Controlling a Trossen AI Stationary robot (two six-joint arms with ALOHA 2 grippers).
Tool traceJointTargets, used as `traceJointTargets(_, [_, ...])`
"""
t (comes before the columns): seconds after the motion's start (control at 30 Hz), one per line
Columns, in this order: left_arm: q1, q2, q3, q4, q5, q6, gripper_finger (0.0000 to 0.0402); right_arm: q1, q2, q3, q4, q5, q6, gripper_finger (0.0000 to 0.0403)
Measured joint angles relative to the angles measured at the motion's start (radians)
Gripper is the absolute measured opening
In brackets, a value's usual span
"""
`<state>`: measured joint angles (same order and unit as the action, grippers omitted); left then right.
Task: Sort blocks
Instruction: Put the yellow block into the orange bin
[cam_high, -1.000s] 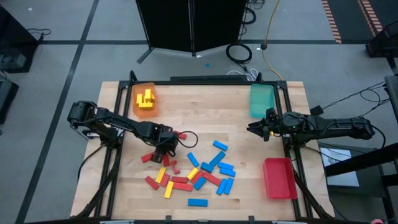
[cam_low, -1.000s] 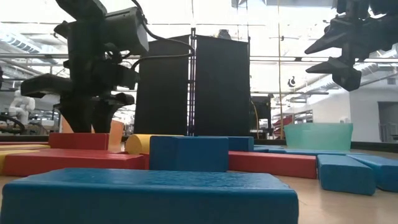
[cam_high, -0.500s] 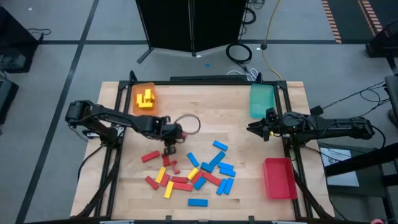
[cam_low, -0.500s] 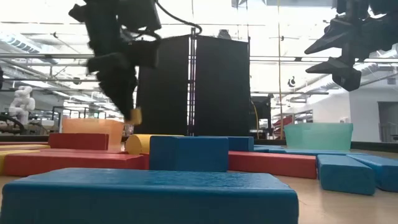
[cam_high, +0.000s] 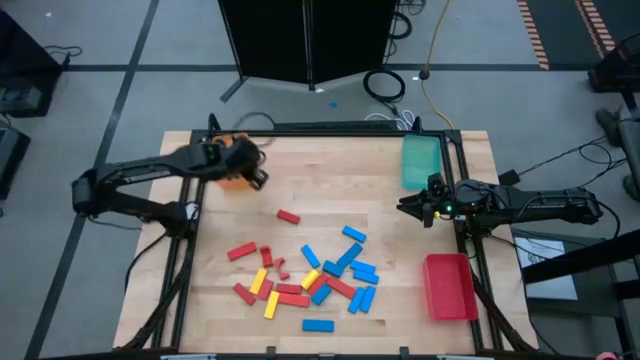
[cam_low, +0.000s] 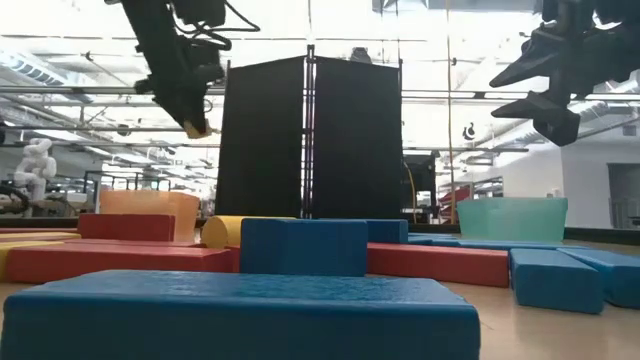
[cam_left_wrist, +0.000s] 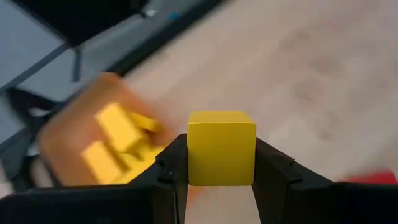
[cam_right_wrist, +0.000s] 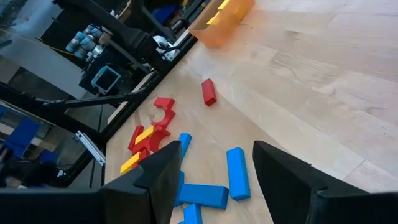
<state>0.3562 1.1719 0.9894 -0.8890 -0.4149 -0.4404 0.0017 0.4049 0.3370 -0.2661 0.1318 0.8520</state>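
My biggest risk now is letting go too soon: I hold a yellow block (cam_left_wrist: 221, 148) over the edge of the orange tray (cam_left_wrist: 74, 140), and if my jaws part before I am squarely above it, the block may strike the rim and bounce out onto the table (cam_high: 330, 180), or roll among the red and blue blocks. A lesser risk is a tilted drop onto the yellow blocks already in the tray (cam_left_wrist: 115, 127), which could leave it perched on top and ready to slide.

My left arm reaches across to the table's far left corner, raised well above the wood, with my left gripper (cam_high: 243, 165) angled down toward the tray. Its fingers are partly closed, clamped on the block's two sides, the end face showing between them.

My right gripper (cam_high: 408, 208) waits beside the teal tray (cam_high: 420, 160), jaws apart and holding nothing. The remaining blocks (cam_high: 310, 280) lie scattered mid-table.
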Motion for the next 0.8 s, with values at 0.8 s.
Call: traceJointTargets(0.8, [0.567, 0.000, -0.047, 0.046, 0.110, -0.172, 0.0117, 0.000, 0.000, 0.000, 0.000, -0.001, -0.008, 0.0194])
